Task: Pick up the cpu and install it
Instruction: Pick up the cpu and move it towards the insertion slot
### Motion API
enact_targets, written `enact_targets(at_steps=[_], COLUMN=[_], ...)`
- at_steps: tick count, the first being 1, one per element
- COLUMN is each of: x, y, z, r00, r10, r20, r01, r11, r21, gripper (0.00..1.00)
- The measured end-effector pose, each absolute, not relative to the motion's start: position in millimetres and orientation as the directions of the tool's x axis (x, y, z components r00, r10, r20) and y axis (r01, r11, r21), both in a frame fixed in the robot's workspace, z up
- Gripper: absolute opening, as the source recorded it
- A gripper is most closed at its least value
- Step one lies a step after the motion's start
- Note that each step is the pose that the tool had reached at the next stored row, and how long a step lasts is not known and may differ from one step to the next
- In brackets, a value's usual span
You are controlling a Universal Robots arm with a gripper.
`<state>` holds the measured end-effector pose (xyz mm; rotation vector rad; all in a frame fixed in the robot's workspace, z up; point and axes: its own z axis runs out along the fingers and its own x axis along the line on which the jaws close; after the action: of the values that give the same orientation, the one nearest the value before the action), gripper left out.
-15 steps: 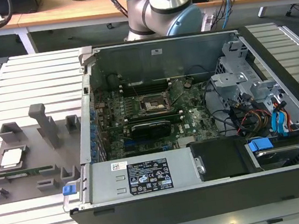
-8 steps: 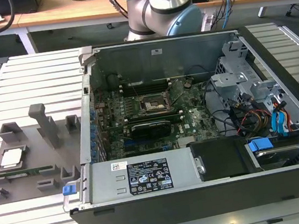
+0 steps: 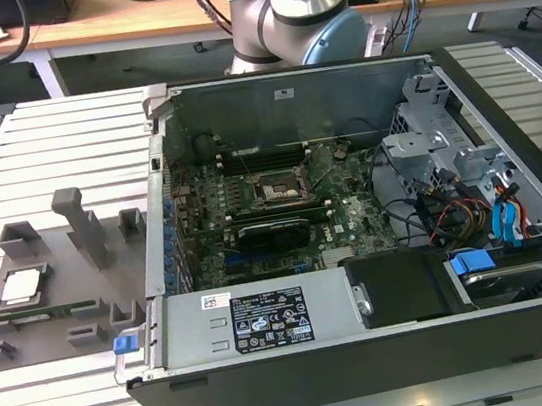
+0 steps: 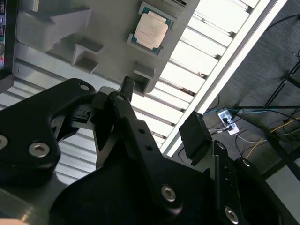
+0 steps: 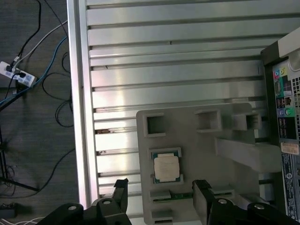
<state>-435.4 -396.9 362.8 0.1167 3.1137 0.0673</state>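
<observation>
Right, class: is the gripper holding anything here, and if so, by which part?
Nothing is held. In the first wrist view the gripper has its fingers apart and empty; the cpu lies untouched in the grey holder.

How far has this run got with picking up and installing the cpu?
Nothing looks done yet. The cpu lies in its grey holder on the slatted table, outside the computer case. In hand: the claw hangs open over the holder, well above the cpu, holding nothing. Left: pickup and install; the socket inside the case looks empty.
</observation>
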Motion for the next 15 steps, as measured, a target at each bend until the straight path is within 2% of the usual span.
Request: enact_targets(at_steps=[15], x=[-435.4], y=[-396.9], z=[346.7], r00=[-0.997], r10=[0.075], r20=[-0.023], r01=[0.074], r11=[0.996], r21=[0.044], gripper=[0.66])
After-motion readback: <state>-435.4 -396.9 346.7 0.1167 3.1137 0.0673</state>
